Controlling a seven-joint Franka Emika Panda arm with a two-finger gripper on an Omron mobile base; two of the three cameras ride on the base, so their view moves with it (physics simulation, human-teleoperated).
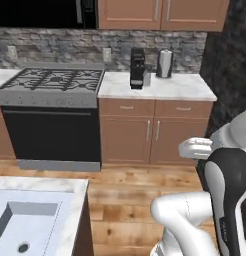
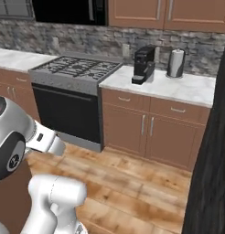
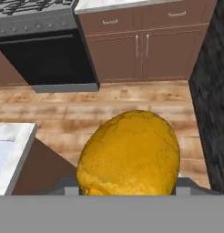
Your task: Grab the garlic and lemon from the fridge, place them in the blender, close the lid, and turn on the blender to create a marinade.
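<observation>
Wooden plank flooring spans the kitchen, with brown base cabinets and a black oven range along the stone-tiled rear wall. On the marble worktop, upper centre of the left base view, stand a black coffee machine and a steel canister. A white sink basin occupies the lower left of that view. In the hand view, the lemon sits at lower centre, directly above the claw, whose tips show on either side of it. The claw is clenched on the lemon.
</observation>
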